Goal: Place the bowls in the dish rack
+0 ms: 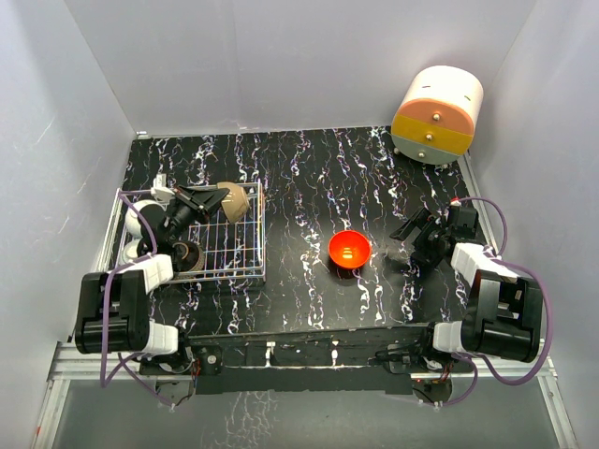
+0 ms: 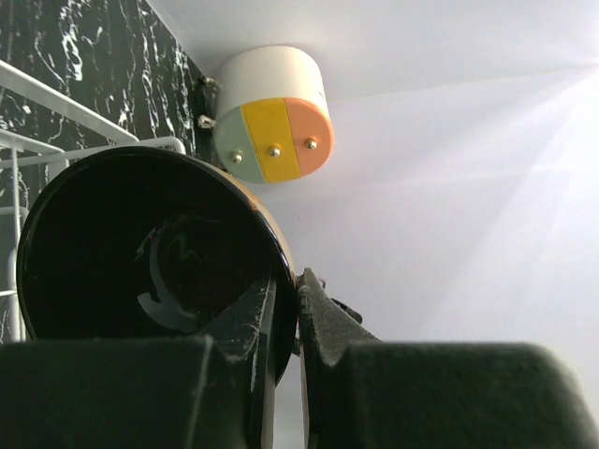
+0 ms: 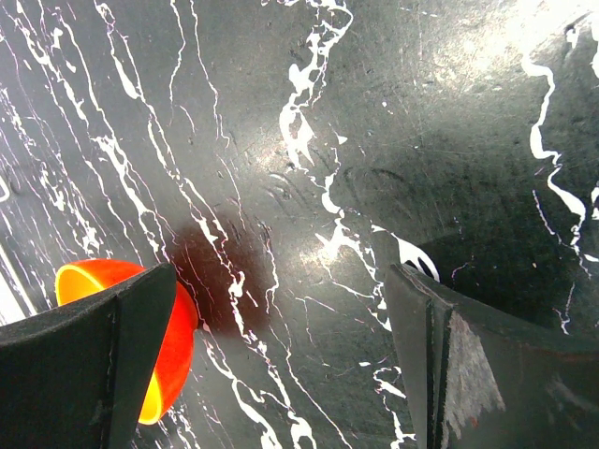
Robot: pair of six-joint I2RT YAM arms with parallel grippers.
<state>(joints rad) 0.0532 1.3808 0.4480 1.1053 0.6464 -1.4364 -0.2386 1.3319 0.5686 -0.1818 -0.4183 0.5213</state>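
The dish rack (image 1: pixel 245 254), a white wire basket, sits at the table's left. My left gripper (image 1: pixel 219 199) is shut on the rim of the brown/gold bowl (image 1: pixel 236 199), holding it on edge over the rack's far right corner. In the left wrist view its dark inside (image 2: pixel 140 243) faces the camera, with the gripper (image 2: pixel 298 301) pinching the rim. A white bowl (image 1: pixel 140 217) and a dark bowl (image 1: pixel 187 254) lie in the rack, partly hidden by the arm. The red-orange bowl (image 1: pixel 349 249) stands mid-table, also visible as the red-orange bowl (image 3: pixel 176 348). My right gripper (image 1: pixel 413 231) (image 3: pixel 281 360) hangs open just right of it.
A round cream-and-orange drawer cabinet (image 1: pixel 436 114) (image 2: pixel 271 117) stands at the far right corner. White walls close in the table on three sides. The rack's wire rim (image 2: pixel 56 140) shows beside the held bowl. Bare marbled black tabletop (image 3: pixel 328 187) lies under the right gripper.
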